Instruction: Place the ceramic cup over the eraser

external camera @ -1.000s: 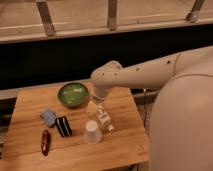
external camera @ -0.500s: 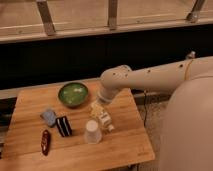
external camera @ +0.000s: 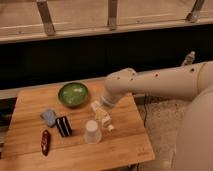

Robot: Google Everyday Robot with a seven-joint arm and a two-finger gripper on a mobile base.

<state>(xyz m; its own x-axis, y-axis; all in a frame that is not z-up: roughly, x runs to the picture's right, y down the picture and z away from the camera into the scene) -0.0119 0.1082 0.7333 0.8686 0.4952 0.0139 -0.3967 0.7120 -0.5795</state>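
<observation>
The ceramic cup [external camera: 92, 132] is small, plain white and tapered, and stands near the table's front edge. The eraser [external camera: 63, 126], a black block with white stripes, lies just left of it, a short gap between them. My gripper [external camera: 102, 116] hangs at the end of the pale arm, just behind and right of the cup and well above the table. Its fingers are open, and nothing held shows between them. The cup is free of the gripper.
A green bowl [external camera: 73, 94] sits at the back of the wooden table [external camera: 30, 145]. A blue-grey lumpy thing [external camera: 49, 117] and a slim dark-red object [external camera: 45, 142] lie at the left. A small pale object [external camera: 110, 128] rests right of the cup. The table's right edge is close.
The arm's elbow has swung a little right and lower. The gripper stays close behind the cup, and the objects on the table have not moved.
</observation>
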